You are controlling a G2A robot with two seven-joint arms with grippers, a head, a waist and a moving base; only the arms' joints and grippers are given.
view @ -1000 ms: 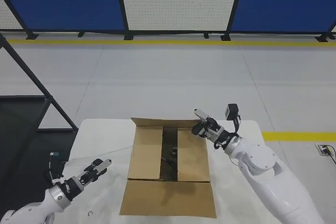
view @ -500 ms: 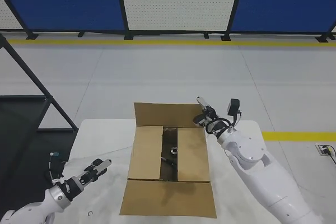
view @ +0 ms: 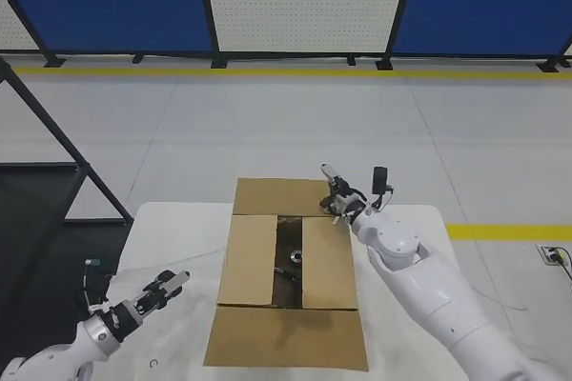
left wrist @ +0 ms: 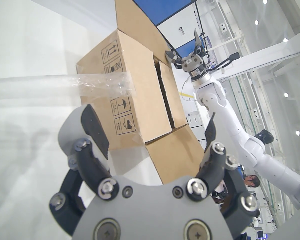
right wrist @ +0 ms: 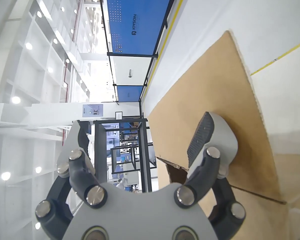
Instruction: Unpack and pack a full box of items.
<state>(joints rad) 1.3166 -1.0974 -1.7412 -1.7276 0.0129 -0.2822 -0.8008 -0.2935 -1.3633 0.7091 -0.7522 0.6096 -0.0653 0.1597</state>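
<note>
Box (view: 288, 329) opening is the step in hand. Right end effector (view: 330, 190), spread wide, rests one finger against the folded-back far flap (view: 278, 195). Left end effector (view: 172, 283), also wide, hangs over the worktop (view: 176, 229). Box sits mid-worktop. Next move: part the inner flaps (view: 248, 259).

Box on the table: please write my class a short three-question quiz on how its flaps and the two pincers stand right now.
1. True or false: the left pincer grips a flap of the box.
2. Which part of the box does a finger of the right pincer rest against? A: the far flap. B: the near flap. C: a side wall.
3. Fill in: between the two side flaps a narrow ___ shows dark items inside.

Key: 1 false, it is open and off to the side over the table; 2 A; 3 gap.
</note>
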